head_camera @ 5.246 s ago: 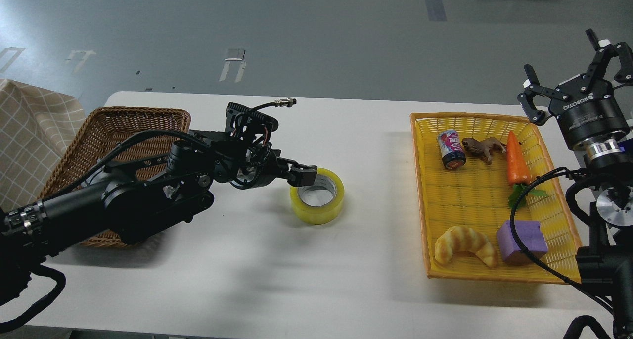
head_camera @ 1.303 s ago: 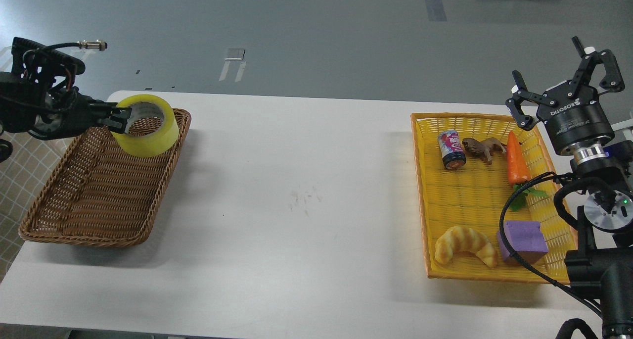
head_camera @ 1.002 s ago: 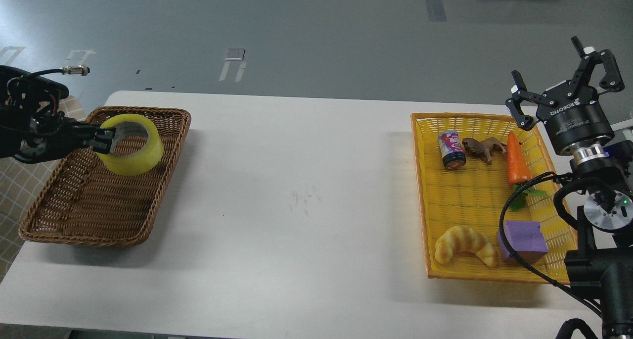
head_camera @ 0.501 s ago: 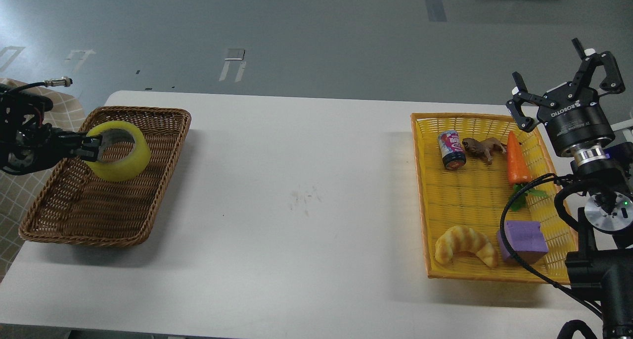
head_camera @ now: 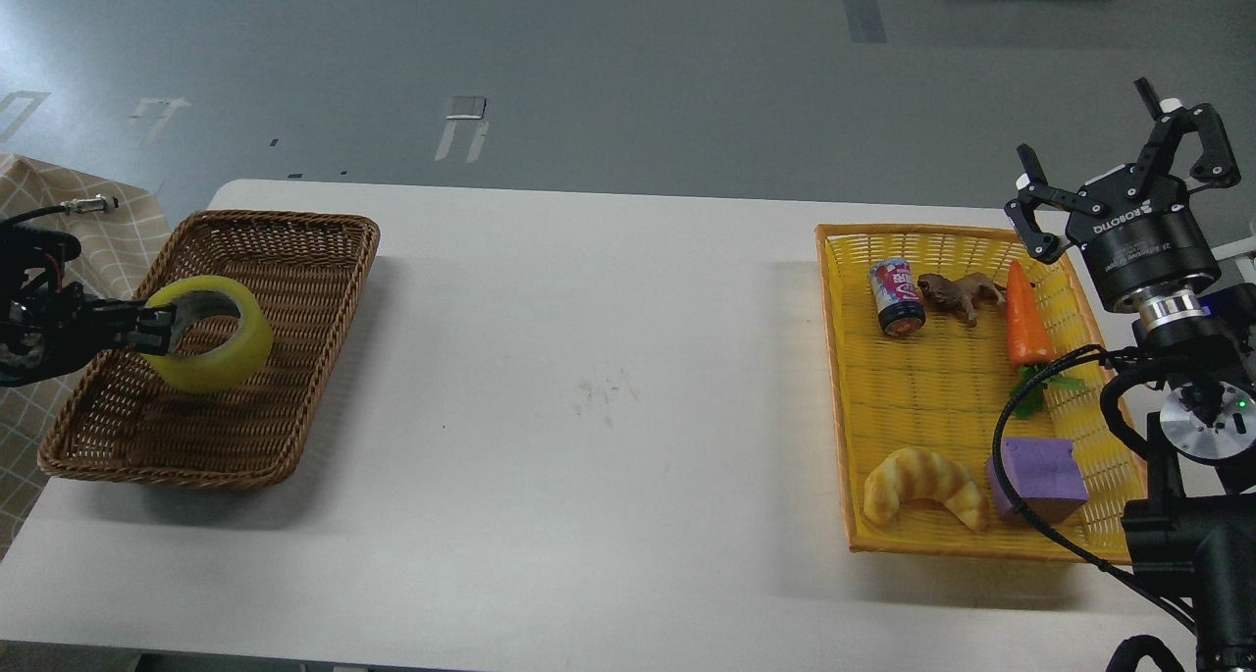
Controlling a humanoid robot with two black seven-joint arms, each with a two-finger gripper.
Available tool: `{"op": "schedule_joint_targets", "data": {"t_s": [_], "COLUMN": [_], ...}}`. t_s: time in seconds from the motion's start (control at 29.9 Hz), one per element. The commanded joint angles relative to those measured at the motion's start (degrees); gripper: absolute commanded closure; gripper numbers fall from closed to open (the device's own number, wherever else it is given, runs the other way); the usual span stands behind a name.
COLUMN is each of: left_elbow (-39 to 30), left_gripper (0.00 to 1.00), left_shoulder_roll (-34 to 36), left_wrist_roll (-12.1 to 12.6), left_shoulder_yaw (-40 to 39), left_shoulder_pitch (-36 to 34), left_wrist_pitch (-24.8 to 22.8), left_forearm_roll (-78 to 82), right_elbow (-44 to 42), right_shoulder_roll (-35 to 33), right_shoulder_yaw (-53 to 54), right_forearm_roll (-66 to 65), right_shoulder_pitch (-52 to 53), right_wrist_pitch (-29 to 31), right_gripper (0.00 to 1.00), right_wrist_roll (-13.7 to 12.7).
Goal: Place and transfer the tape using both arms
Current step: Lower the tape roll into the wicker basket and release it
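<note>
Holding Tape Over the Wicker Basket

Gripping the tape (head_camera: 208, 334) by its near wall, the left pincer (head_camera: 157, 326) is pinched on the roll inside the brown wicker basket (head_camera: 294, 358) at the bench's (head_camera: 589, 378) left edge. The right pincer (head_camera: 1128, 167) hangs spread and empty past the right edge, beside the yellow basket (head_camera: 932, 397).

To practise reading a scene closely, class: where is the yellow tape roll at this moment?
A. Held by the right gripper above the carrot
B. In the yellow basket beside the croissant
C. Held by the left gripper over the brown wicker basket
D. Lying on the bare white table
C: the left gripper is clamped on the rim of the tape roll, which sits within the outline of the brown wicker basket, while the right gripper stands open and empty.
</note>
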Motion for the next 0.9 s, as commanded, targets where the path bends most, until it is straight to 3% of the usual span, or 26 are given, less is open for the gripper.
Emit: {"op": "schedule_joint_targets", "data": {"t_s": [0.0,0.8,0.87], "left_elbow": [0.14,2.34,2.52], "left_gripper": [1.0,1.0,0.89], "left_shoulder_roll": [-0.88,-3.43,-3.43], "left_wrist_roll": [-0.04,0.05,0.05], "left_shoulder_yaw": [0.05,0.05,0.05], "left_shoulder_pitch": [0.16,1.74,1.74], "left_wrist_pitch": [0.05,0.13,0.05], "left_forearm_roll": [0.0,-2.82,-2.82], "right_elbow": [0.0,-0.26,-0.26], "right_shoulder_roll": [-0.05,-0.05,0.04], "right_shoulder_yaw": [0.0,0.0,0.0], "right_forearm_roll": [0.0,0.0,0.0], "right_shoulder_pitch": [0.01,0.01,0.09], "right_wrist_pitch": [0.0,0.0,0.0], "right_gripper": [0.0,0.0,0.0], "right_wrist_roll": [-0.03,-0.03,0.06]}}
